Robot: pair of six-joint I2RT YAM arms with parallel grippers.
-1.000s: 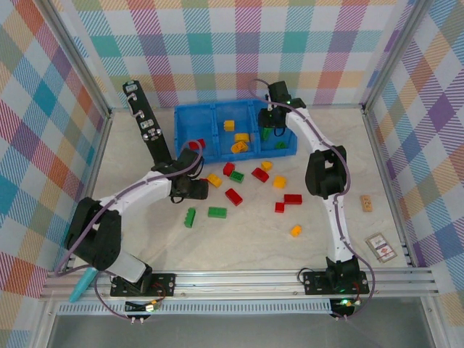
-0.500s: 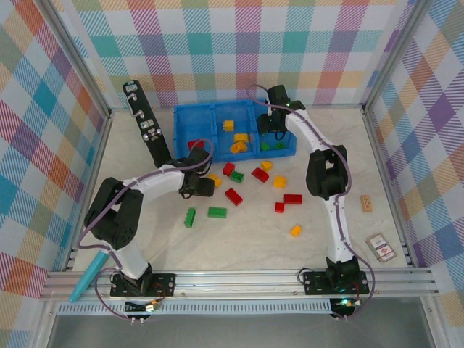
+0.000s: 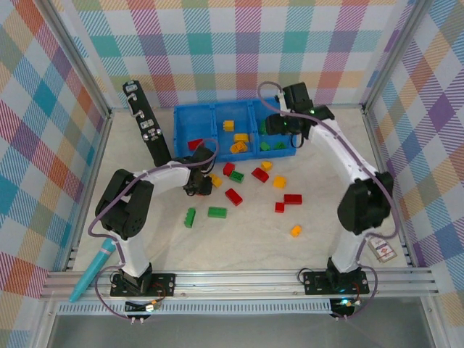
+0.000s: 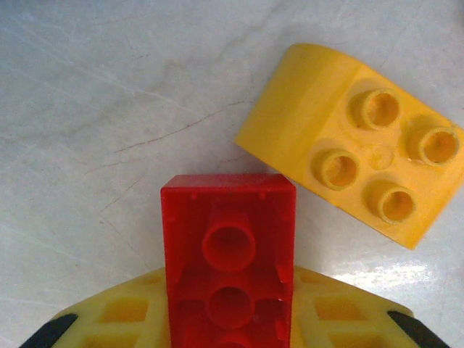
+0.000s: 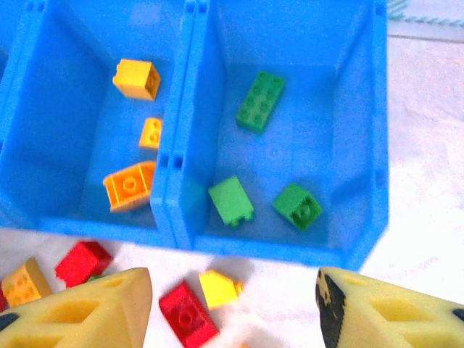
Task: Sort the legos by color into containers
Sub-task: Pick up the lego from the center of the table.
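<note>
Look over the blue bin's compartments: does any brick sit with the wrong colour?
Nothing stands out. The middle compartment holds only yellow-orange bricks, the right compartment only green bricks, and the left compartment shows a red brick.

Red, yellow, green legos loose before three blue containers

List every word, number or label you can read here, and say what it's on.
No text here is legible.
The card on the right: print too small to read.
The black upright panel: pale marks, too small to read.
The yellow brick and red brick: no lettering visible.
</note>
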